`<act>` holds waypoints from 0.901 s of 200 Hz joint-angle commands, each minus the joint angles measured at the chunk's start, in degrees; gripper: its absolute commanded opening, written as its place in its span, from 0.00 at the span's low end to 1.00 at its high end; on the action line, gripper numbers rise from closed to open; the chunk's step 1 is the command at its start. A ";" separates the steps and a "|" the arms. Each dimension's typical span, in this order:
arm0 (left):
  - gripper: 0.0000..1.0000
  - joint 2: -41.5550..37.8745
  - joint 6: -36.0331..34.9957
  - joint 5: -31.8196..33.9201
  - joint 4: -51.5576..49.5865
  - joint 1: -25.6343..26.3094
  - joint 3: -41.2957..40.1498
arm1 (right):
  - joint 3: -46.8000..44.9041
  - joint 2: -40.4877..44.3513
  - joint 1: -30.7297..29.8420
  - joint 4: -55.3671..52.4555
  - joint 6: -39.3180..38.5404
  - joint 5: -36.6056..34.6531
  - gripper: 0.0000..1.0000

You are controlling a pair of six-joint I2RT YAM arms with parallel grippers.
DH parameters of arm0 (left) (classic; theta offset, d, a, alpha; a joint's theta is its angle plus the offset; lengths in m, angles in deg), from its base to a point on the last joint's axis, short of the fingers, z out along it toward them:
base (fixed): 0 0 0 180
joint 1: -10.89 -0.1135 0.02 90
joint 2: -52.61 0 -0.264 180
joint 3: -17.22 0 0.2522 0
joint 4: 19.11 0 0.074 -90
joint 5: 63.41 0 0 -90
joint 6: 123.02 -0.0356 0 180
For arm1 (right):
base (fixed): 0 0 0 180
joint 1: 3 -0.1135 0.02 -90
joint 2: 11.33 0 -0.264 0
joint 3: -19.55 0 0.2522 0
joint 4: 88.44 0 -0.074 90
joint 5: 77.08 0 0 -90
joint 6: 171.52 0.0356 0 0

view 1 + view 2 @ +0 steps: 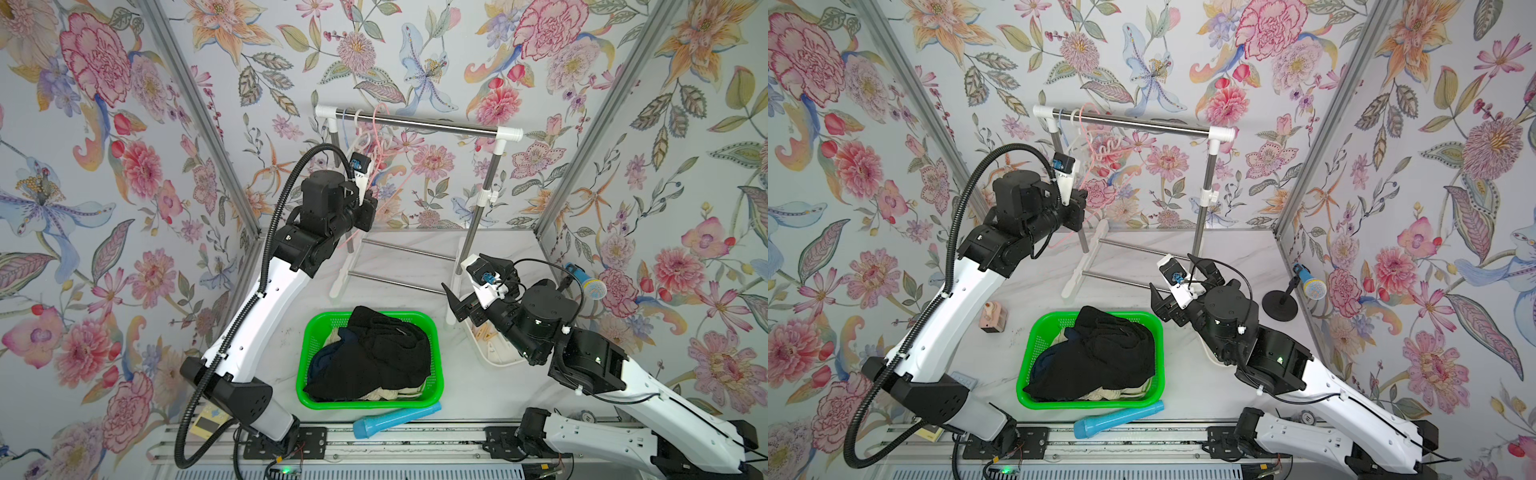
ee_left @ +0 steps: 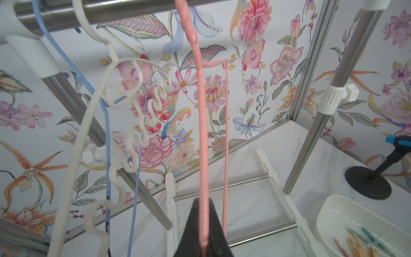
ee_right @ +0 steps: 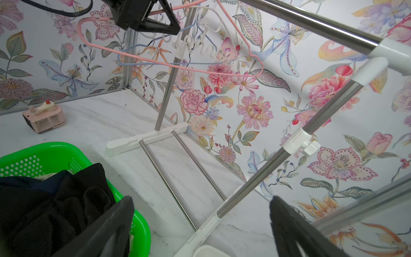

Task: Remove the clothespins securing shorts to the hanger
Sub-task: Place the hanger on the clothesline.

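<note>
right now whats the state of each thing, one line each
left gripper, shut on pink hanger
right gripper, open, empty
pink hanger, hooked on rail, bare
white hanger, hooked on rail, bare
blue hanger, hooked on rail, bare
shorts, piled in basket
clothespins, loose in tray

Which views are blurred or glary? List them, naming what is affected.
Left wrist view: the left gripper, shut on the pink wire hanger, is blurred near the lens. Right wrist view: the open right gripper is also soft, the green plastic basket sharp. Both top views: even light, a bright streak on the steel rail.
</note>
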 commanded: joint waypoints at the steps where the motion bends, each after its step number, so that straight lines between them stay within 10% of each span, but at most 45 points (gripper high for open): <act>1: 0.00 3.45 2.56 2.16 3.44 -0.14 4.57 | -0.97 0.97 -0.18 -0.34 2.12 0.01 0.97; 64: 0.00 13.74 3.27 1.23 -0.56 -0.20 16.11 | -2.05 0.72 -0.30 -0.32 3.29 0.78 0.97; 180: 0.03 12.08 4.42 -2.36 1.84 -0.10 4.52 | -4.53 0.84 -0.32 -0.17 7.30 -0.04 0.98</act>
